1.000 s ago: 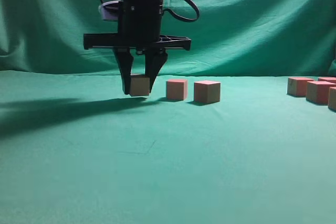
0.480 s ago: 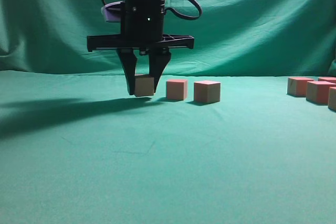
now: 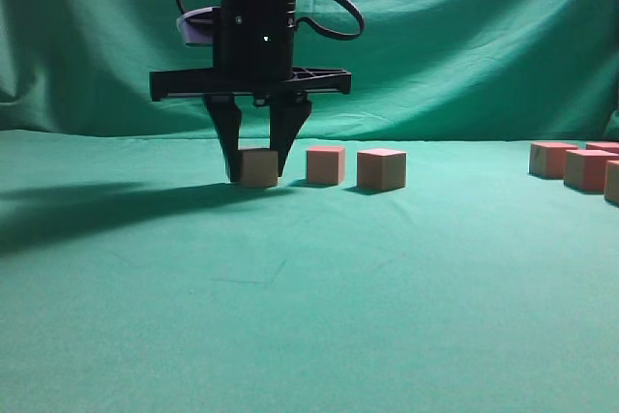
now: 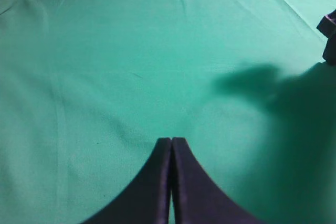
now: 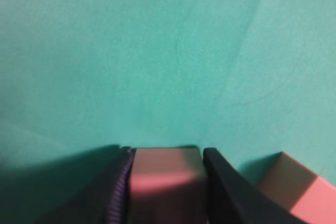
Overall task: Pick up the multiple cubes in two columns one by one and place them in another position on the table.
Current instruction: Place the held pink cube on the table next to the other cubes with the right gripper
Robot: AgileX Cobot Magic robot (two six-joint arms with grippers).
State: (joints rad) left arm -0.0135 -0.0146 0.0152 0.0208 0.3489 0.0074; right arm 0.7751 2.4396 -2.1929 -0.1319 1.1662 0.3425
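My right gripper (image 3: 257,176) has reached to the left part of the table (image 3: 290,316) and is shut on a cube (image 3: 258,167) that rests on the cloth. In the right wrist view the gripper (image 5: 167,151) has the cube (image 5: 165,177) between its two fingers, pinkish-red top up. Two more cubes stand in a row just to its right, one (image 3: 326,164) close by and one (image 3: 381,168) further on; the nearer one (image 5: 294,187) also shows in the right wrist view. My left gripper (image 4: 171,140) is shut and empty above bare cloth; it is out of the exterior view.
Several cubes cluster at the far right edge, among them one (image 3: 552,158) and another (image 3: 590,169). A draped green backdrop (image 3: 464,36) rises behind the table. A dark piece of hardware (image 4: 329,35) shows at the right edge of the left wrist view.
The right gripper has come down with the cube, which now rests on the cloth at the left end of the row. It also shifted slightly left from half a second ago.
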